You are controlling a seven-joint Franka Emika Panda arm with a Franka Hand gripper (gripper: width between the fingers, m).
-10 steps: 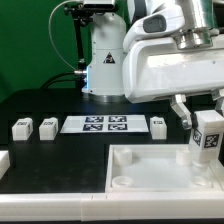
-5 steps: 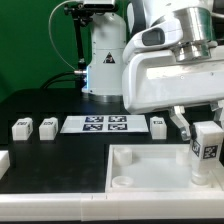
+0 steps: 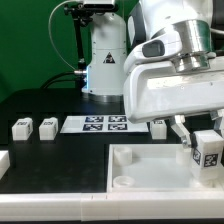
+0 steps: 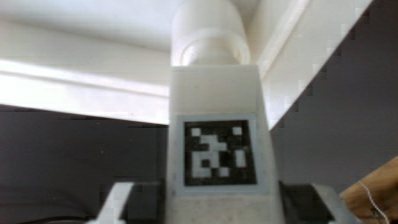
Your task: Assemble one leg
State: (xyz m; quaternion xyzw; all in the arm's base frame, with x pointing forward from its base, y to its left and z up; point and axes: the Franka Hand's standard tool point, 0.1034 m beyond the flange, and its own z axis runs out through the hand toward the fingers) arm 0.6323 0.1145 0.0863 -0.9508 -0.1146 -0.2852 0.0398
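My gripper (image 3: 205,135) is shut on a leg (image 3: 208,150), a small white block with a black-and-white tag, held upright over the near right corner of the large white recessed panel (image 3: 150,170). In the wrist view the leg (image 4: 219,120) fills the middle, its tag facing the camera, with a dark finger (image 4: 146,205) pressed on each side and its round end pointing at the panel. Three more legs lie on the black table: two at the exterior view's left (image 3: 22,128) (image 3: 47,127) and one (image 3: 158,126) partly behind the arm.
The marker board (image 3: 97,124) lies flat at the middle back of the table. A white part's corner (image 3: 4,160) shows at the exterior view's left edge. The robot base (image 3: 100,60) stands on the back of the table.
The gripper has carried the leg downward. The other parts have not moved.
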